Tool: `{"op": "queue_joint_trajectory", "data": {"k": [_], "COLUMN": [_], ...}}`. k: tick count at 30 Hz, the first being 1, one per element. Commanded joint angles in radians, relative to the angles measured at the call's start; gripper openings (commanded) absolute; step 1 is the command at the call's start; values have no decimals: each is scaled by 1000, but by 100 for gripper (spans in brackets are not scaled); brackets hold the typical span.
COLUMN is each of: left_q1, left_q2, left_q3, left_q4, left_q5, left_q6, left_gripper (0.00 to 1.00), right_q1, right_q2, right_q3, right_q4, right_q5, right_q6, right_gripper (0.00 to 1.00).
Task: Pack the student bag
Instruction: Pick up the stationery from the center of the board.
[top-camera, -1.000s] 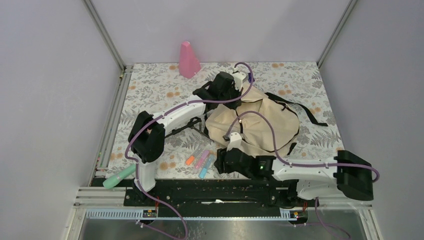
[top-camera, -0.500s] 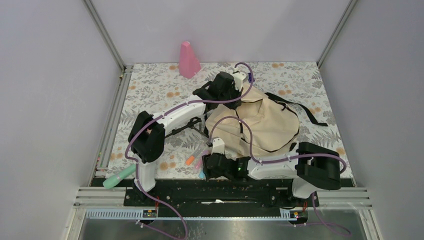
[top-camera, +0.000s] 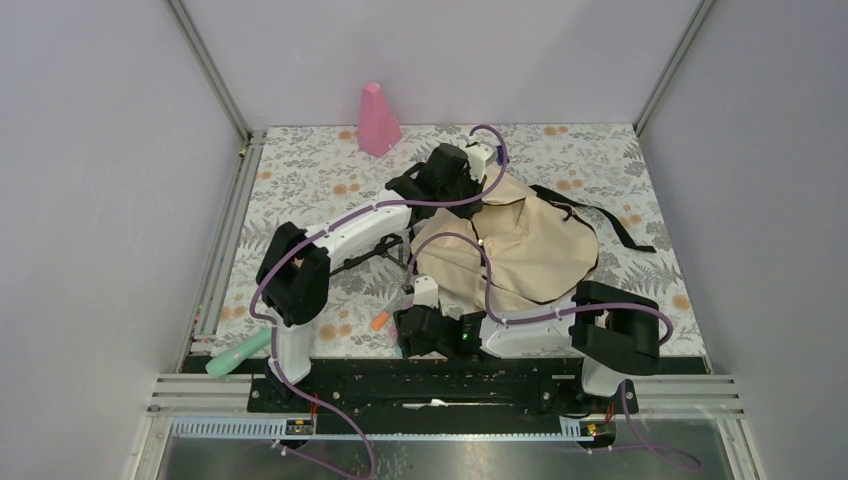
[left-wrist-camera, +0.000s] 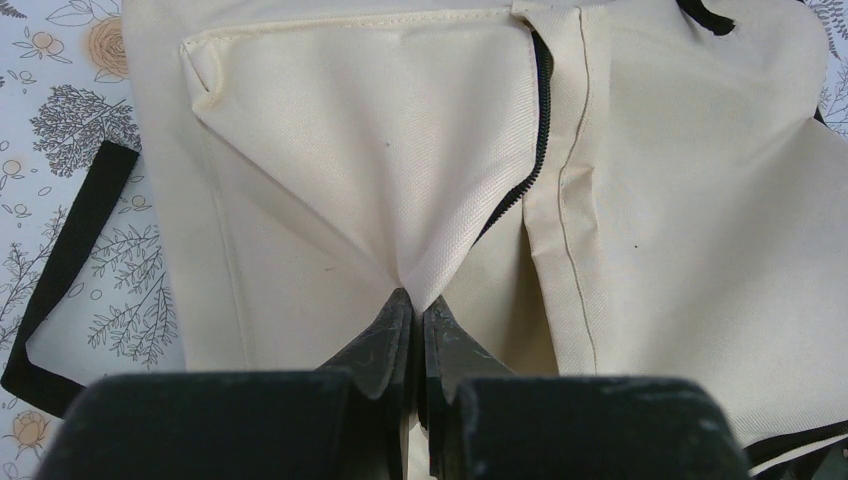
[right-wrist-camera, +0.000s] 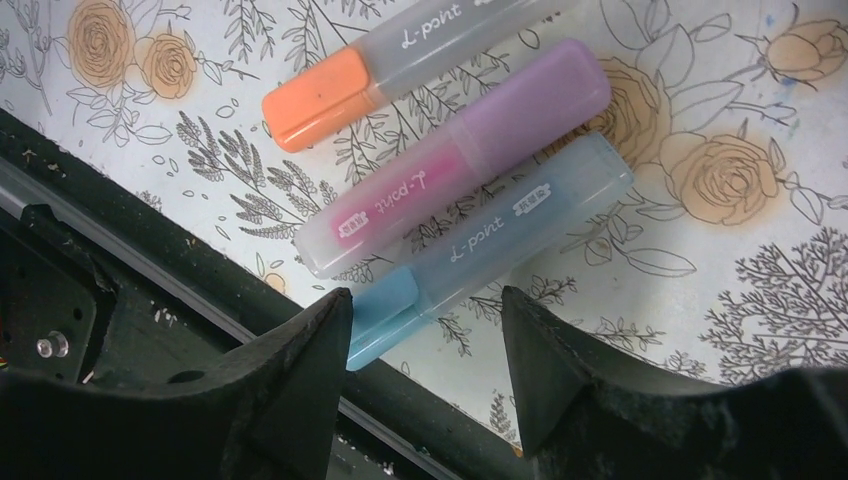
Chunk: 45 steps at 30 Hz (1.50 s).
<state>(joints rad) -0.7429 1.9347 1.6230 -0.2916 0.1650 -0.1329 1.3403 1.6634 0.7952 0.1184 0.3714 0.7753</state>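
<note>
By the front rail (top-camera: 400, 372) — highlighters (right-wrist-camera: 455, 170): 3 | student bag (top-camera: 530, 250): 1, mid-table

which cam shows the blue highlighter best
Right wrist: the blue highlighter shows close up, its end between the open right gripper fingers. In the top external view that arm covers it; the left wrist shows only the student bag.

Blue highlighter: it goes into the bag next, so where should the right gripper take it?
Probably grip the blue highlighter across its solid-blue end, from above: the open right gripper straddles that end, while the pink highlighter lies tight alongside the rest.
</note>
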Motion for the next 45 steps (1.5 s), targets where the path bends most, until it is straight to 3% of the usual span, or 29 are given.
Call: {"op": "queue_joint_trajectory", "data": {"k": [1, 8, 20, 30, 45], "left_q1": [9, 8, 8, 8, 8], "left_q2": [-38, -40, -42, -40, -38], "left_q3": [40, 40, 40, 40, 41], "left_q4": [42, 40, 40, 40, 40], "left_q5": [-28, -27, -26, -26, -24], "left_q6": [16, 18, 18, 18, 18], "left_gripper": [0, 0, 0, 0, 0], "right_q1": [9, 10, 8, 12, 51], "right_q2": [38, 52, -24, -6, 31], "right_q3": [74, 90, 33, 69, 124], "right_q4": [-45, -184, -256, -263, -342], "right_q5": [33, 96, 170, 79, 93], "right_q6": [-34, -43, -32, -46, -43], "right_gripper": [64, 66, 69, 59, 53]}}
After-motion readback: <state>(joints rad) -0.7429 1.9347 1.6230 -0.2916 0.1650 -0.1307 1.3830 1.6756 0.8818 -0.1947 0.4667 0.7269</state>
